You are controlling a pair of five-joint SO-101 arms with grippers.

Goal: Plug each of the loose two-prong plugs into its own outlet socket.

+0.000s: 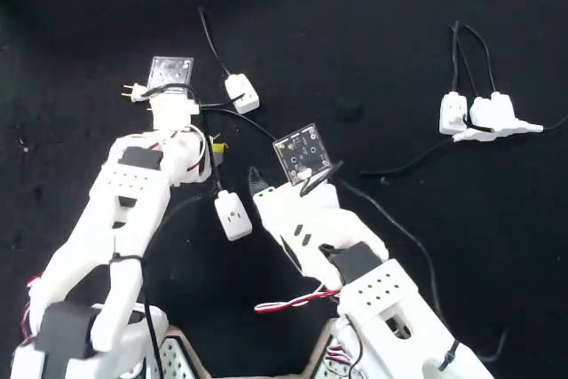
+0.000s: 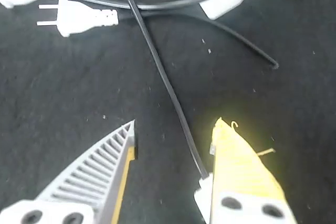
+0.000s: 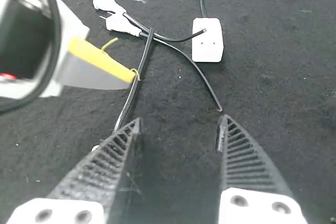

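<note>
While the left hand gapes astride a black cable, the right hand spreads wide, empty.

We find a black cable lying between the spread fingers of the left claw, so this gap is not free. The right claw, fingers apart, has bare surface between them, but the left claw's yellow finger stands near. Toward the far edge the middle gives wide passage.

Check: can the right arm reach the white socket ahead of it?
Probably yes. The right gripper is open, with only cloth and a loose cable end between it and the white socket; the left gripper sits aside.
</note>
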